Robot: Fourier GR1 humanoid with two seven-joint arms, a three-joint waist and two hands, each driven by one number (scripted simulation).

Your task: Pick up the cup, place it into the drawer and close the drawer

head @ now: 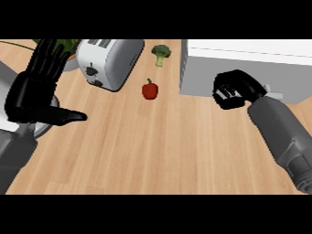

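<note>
Grey forearms enter low. Your right hand (236, 89), at 2 o'clock, is clenched beside the white drawer unit (253, 68); whether it holds the cup, you can't tell — cup unseen. Left hand (36, 87), 9 o'clock, rests open, fingers up. Judged: placing and closing look done. Glossy metal toaster (107, 61), red pepper (150, 89), broccoli (160, 54), wood-grain counter (151, 151).

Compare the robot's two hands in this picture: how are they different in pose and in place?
The left hand is open, its fingers straight and pointing up the view with the thumb out to the side; the right hand has its fingers curled. The left hand shows at the view's left, beside the toaster; the right hand is at the front of the white drawer. Whether the right hand holds anything cannot be seen. Both are black, on grey forearms.
</note>
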